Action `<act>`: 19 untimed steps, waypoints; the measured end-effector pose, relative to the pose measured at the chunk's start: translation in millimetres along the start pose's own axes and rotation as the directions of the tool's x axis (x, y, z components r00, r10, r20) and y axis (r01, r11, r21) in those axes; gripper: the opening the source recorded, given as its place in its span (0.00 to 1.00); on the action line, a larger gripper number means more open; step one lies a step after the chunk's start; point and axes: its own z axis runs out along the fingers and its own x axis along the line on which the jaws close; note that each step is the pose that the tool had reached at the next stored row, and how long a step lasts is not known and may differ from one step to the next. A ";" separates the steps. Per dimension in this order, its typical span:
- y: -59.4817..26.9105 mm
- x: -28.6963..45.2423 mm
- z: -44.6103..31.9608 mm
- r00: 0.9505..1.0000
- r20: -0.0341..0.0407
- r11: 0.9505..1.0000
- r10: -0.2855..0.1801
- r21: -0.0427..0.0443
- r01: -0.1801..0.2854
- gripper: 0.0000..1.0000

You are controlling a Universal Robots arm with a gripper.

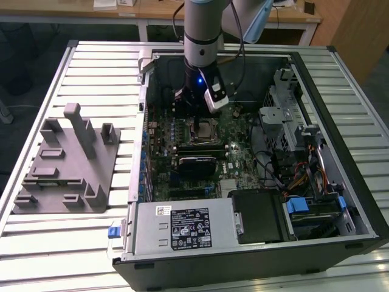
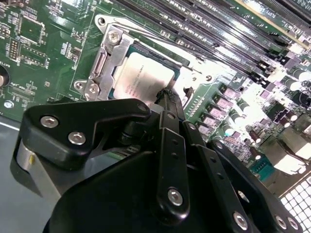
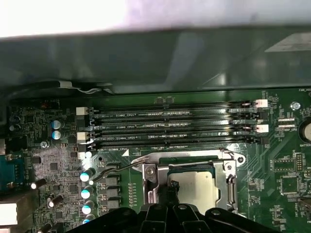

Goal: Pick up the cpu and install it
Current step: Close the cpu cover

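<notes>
Finds cpu lying flat inside socket frame, at 3 o'clock from grey fixture in the exterior view. Shows gripper clenched on nothing, poised at cpu's edge; probably nudging it square for seating.

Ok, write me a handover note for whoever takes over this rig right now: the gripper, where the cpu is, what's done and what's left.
The gripper hangs low over the motherboard socket, right at the cpu's edge in both wrist views; its grip state cannot be told.
The cpu lies flat inside the socket's metal frame, within the open computer case.
Done: the cpu is in the socket, not on the grey fixture, which stands outside the case at the exterior view's left.
Left: full seating is unconfirmed, and the gripper is not yet clear of the cpu.
</notes>
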 end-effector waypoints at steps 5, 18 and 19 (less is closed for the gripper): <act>-0.1 0.3 0.4 1.000 0.000 1.000 0.000 0.000 0.000 0.11; -0.4 4.4 6.4 1.000 0.000 1.000 0.000 0.000 0.000 0.11; -0.4 4.4 6.5 1.000 0.000 1.000 0.000 0.000 0.000 0.11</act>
